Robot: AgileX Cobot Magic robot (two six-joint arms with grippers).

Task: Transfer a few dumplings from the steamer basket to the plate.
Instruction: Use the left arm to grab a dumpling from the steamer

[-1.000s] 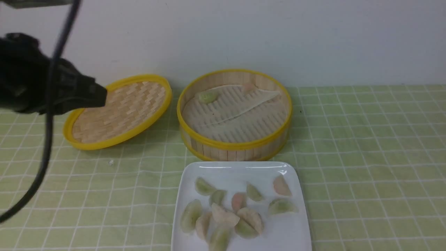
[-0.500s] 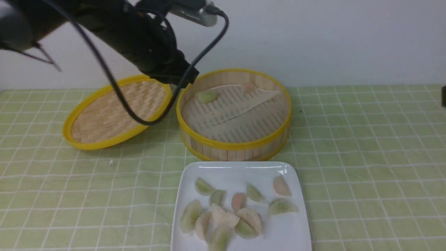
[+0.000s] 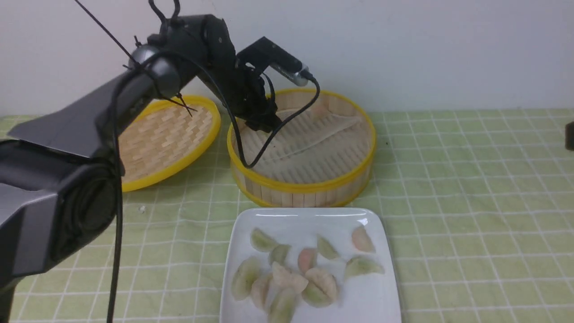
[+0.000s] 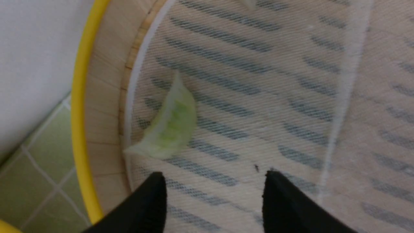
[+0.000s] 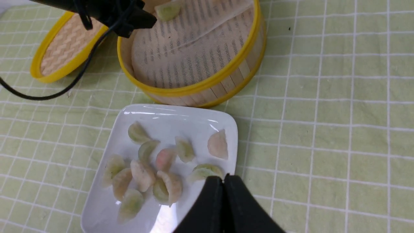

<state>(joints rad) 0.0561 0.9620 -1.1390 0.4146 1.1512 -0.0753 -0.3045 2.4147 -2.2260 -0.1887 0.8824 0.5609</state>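
Note:
The steamer basket stands behind the plate. My left gripper reaches down into the basket's far left side and hides the green dumpling there in the front view. In the left wrist view the left gripper is open, with bare liner between its fingertips. The pale green dumpling lies just beyond them by the basket wall. A pinkish dumpling sits at the basket's back. Several dumplings lie on the plate. My right gripper is shut and empty well to the right of the plate.
The shallow woven lid leans left of the basket, under my left arm. A black cable loops from the left wrist over the basket's front left rim. A green checked cloth covers the table. A white wall stands close behind the basket.
My left arm has swung in from the far left, over the lid, and down into the basket's far left side. Its jaws now stand open. The dumplings have not moved.

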